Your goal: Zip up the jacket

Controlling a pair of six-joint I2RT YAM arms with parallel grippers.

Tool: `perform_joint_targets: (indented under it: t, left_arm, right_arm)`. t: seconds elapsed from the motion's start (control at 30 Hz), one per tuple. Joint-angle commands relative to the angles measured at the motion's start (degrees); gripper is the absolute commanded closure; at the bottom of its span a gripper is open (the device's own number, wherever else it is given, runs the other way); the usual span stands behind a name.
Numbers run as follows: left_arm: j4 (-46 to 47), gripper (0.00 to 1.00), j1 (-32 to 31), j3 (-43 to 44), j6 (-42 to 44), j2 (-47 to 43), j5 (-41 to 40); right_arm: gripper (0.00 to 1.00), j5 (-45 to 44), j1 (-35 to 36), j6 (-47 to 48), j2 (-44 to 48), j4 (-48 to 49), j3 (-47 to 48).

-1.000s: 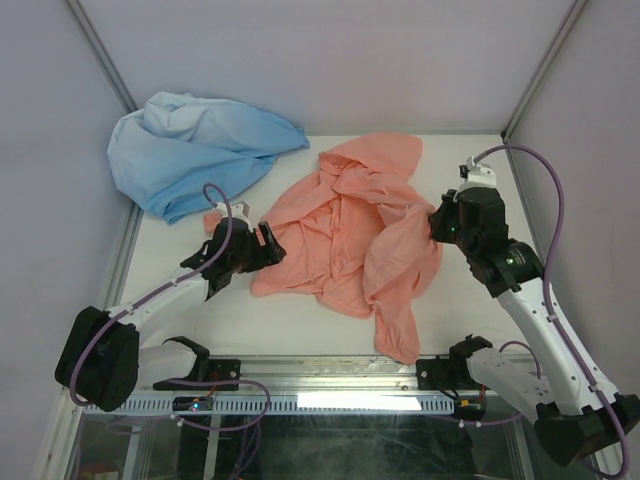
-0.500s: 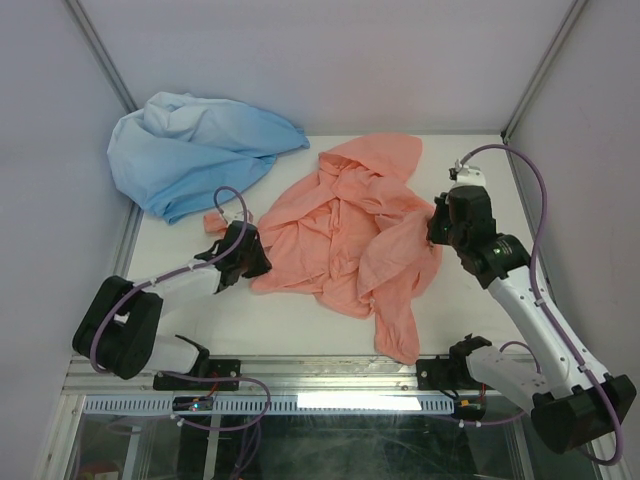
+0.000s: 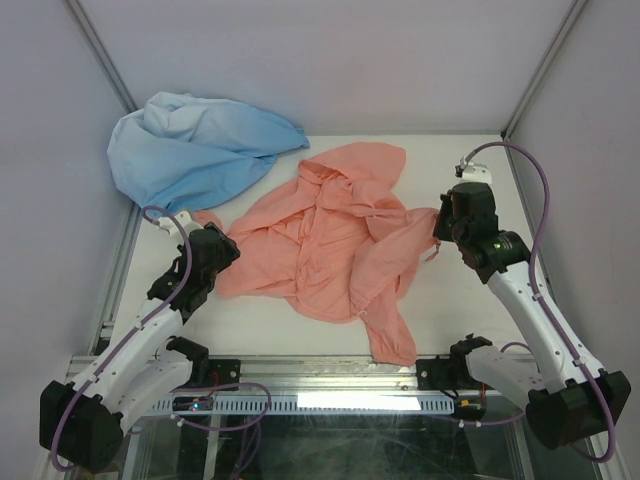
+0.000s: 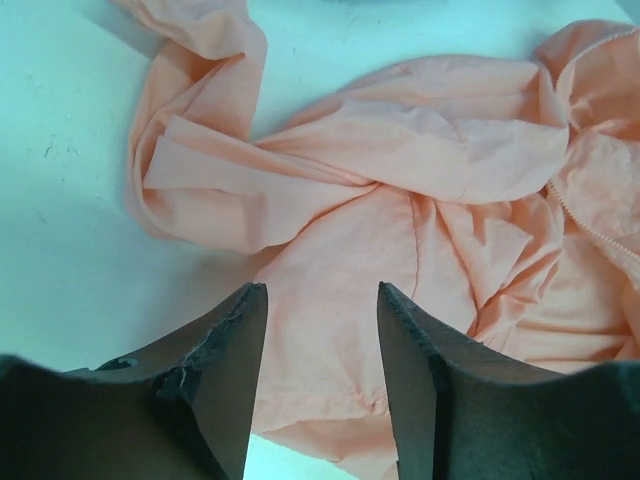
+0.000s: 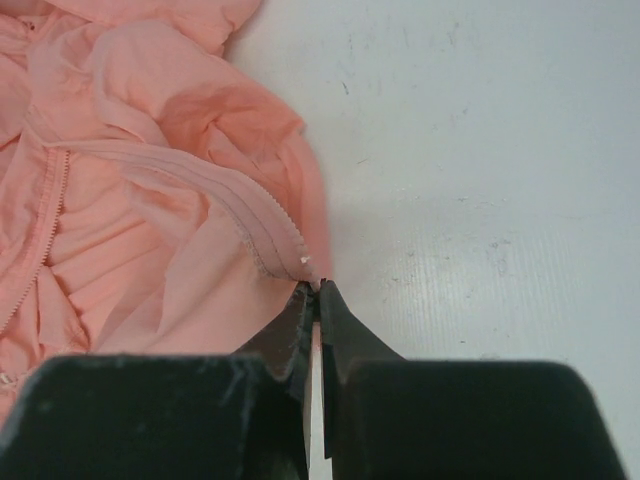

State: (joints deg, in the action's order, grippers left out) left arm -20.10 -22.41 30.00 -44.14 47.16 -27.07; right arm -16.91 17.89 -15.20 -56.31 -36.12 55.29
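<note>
Near sleeve: one long sleeve (image 3: 392, 338) of the jacket (image 3: 330, 240) trails toward the near edge of the counter (image 3: 470, 300), ending close to the arm bases.
Left end effector (image 3: 222, 252): at the jacket's left border, low over the cloth; the wrist view shows the left end effector (image 4: 320, 292) with its two fingers (image 4: 235, 350) spread apart, holding nothing, crumpled pink fabric lying under the gap.
Right end effector (image 3: 438, 228): at the jacket's right border; the wrist view shows the right end effector (image 5: 315, 292) with its fingers pressed together, clamped on the corner of the jacket's front edge where the zip tape (image 5: 250, 215) ends.
Jacket position: spread and wrinkled across the middle of the counter, between the two arms, front side up and unzipped.
Zip: a row of teeth (image 5: 55, 200) runs down the left of the right wrist view; another stretch (image 4: 590, 230) shows at the right of the left wrist view.
Hood (image 3: 365, 160): points toward the far wall.
Far sleeve (image 4: 200, 60): bunched, running off past the left arm.
Light blue garment (image 3: 190, 150): heaped in the far left corner, just beside the far sleeve.
</note>
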Motion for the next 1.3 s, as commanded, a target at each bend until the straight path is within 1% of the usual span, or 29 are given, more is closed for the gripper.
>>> perform_joint_targets:
  t: [0.0, 0.13, 0.2, 0.23, 0.3, 0.37, 0.53, 0.73, 0.8, 0.87, 0.93, 0.97, 1.0, 1.07, 1.17, 1.27]
  left_arm:
    - [-2.59, 0.51, 0.27, 2.11, 2.50, -0.39, 3.06]
    - [0.60, 0.52, -0.90, 5.78, 5.21, 3.21, 18.82]
    - [3.01, 0.50, -4.10, 7.56, 5.34, 7.26, 24.25]
    - [4.14, 0.50, -6.47, 8.40, 5.32, 9.78, 24.94]
    - [5.51, 0.49, -11.62, 10.40, 5.74, 15.01, 23.26]
    - [6.74, 0.52, -13.72, 11.83, 6.26, 20.15, 23.48]
    - [10.09, 0.63, -15.36, 13.79, 7.68, 30.16, 27.04]
    - [11.60, 0.63, -16.79, 14.75, 8.60, 37.52, 26.25]
    - [12.14, 0.65, -16.86, 14.88, 8.87, 39.35, 25.92]
    - [12.16, 0.69, -16.83, 15.35, 9.54, 40.96, 25.50]
    - [11.99, 0.83, -16.69, 16.02, 10.56, 41.60, 24.30]
    - [11.11, 0.94, -16.52, 16.72, 11.39, 41.22, 23.43]
    - [9.72, 1.00, -15.92, 18.21, 12.24, 40.58, 21.99]
    - [5.96, 1.00, -13.14, 21.03, 14.13, 38.92, 20.15]
    - [0.45, 1.00, -6.16, 27.63, 18.27, 36.29, 18.94]
    - [-5.52, 1.00, 0.50, 37.23, 21.21, 35.86, 15.39]
  right_arm:
    - [1.00, 5.66, -0.20, 0.90, 0.25, 3.90, 0.90]
    - [1.00, 9.54, -0.14, 0.80, -0.37, 5.25, -0.06]
    - [1.00, 11.40, -0.11, 0.51, -0.37, 6.18, -0.80]
    - [1.00, 11.86, -0.13, 0.36, -0.43, 6.50, -1.14]
    - [1.00, 12.59, -0.14, 0.12, -0.46, 6.89, -1.51]
    - [1.00, 13.26, -0.12, 0.15, -0.42, 6.88, -1.78]
    - [1.00, 14.84, -0.09, -0.19, 0.44, 6.99, -2.30]
    - [1.00, 15.72, -0.07, -0.68, 0.34, 7.57, -2.72]
    - [1.00, 16.02, -0.12, -0.80, 0.04, 7.88, -2.78]
    - [1.00, 15.75, -0.13, -0.88, -0.36, 8.06, -2.66]
    - [1.00, 14.90, -0.13, -0.76, -0.80, 8.24, -2.41]
    - [1.00, 14.06, -0.14, -0.60, -1.24, 8.21, -1.92]
    - [1.00, 12.63, -0.10, -0.28, -1.85, 7.99, -1.24]
    - [1.00, 9.03, -0.37, 1.00, -3.98, 7.38, 1.21]
    - [1.00, 2.42, -1.87, 3.89, -9.56, 6.86, 7.27]
    - [1.00, -2.19, -6.34, 7.26, -17.94, 5.41, 17.52]
